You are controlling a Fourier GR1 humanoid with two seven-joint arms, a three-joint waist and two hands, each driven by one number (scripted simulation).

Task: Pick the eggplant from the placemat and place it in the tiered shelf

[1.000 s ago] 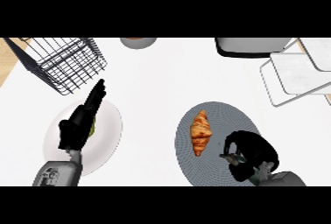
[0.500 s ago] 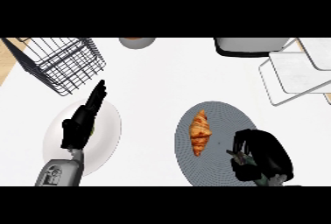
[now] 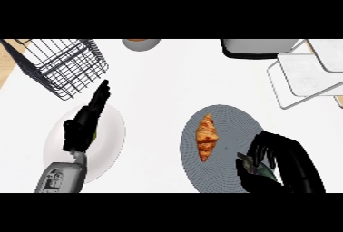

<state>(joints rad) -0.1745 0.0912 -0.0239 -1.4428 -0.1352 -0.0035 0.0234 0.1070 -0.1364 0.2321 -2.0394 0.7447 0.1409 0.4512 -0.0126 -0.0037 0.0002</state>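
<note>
Orange-brown croissant [image 3: 206, 137] lay lengthwise up-frame on the placemat [image 3: 233, 120], just left of the nearer right hand [image 3: 286, 159], whose fingers curled round a mostly hidden eggplant. The straight-fingered left hand [image 3: 83, 128] hung over the plate [image 3: 112, 152].

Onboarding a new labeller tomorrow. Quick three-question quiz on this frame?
1. True or false: the croissant lies on the white plate.
2. The left hand, fingers straight, is over: A) wire basket B) white plate C) placemat.
3. Fill in: the right hand has its fingers ____ at the placemat's right edge.
Key: 1 false, it lies on the placemat; 2 B; 3 curled, round the mostly hidden eggplant.
</note>
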